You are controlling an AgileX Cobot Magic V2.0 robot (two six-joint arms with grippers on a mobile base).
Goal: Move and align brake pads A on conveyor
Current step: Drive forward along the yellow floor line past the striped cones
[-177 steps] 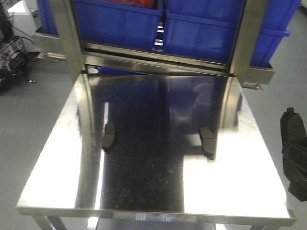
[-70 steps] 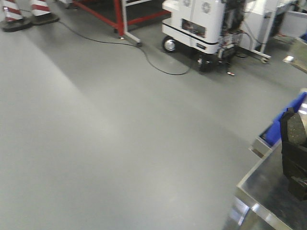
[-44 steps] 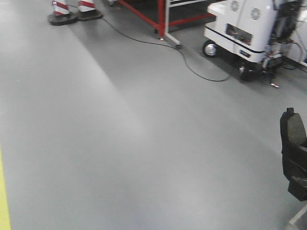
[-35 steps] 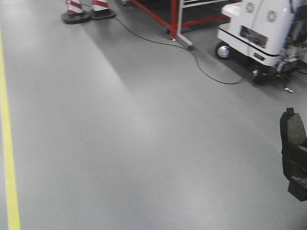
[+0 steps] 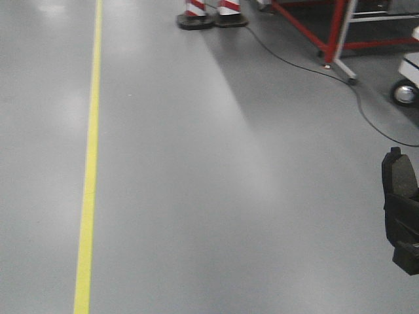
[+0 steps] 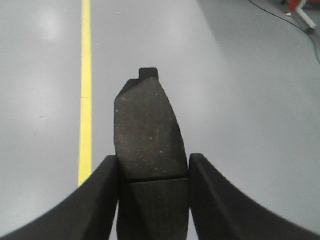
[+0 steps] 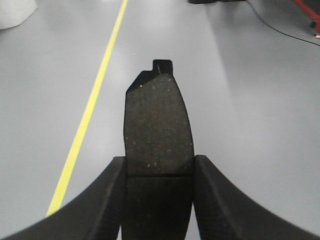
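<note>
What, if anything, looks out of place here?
Nothing looks damaged. The left gripper clamps one brake pad, the right gripper a second brake pad, both over bare grey floor. Oddly, no conveyor shows in any view.

1. I see bare grey floor [image 5: 216,196] open either side of the painted yellow floor line [image 5: 88,183].
2. Well right of that line: red-and-white striped cones [image 5: 213,12], red steel frame [image 5: 336,33], black cable [image 5: 288,52].

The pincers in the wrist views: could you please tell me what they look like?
Both the left pincer and the right pincer have two broad, matte black fingers curving inward to rounded tips. No cables or markings show.
</note>
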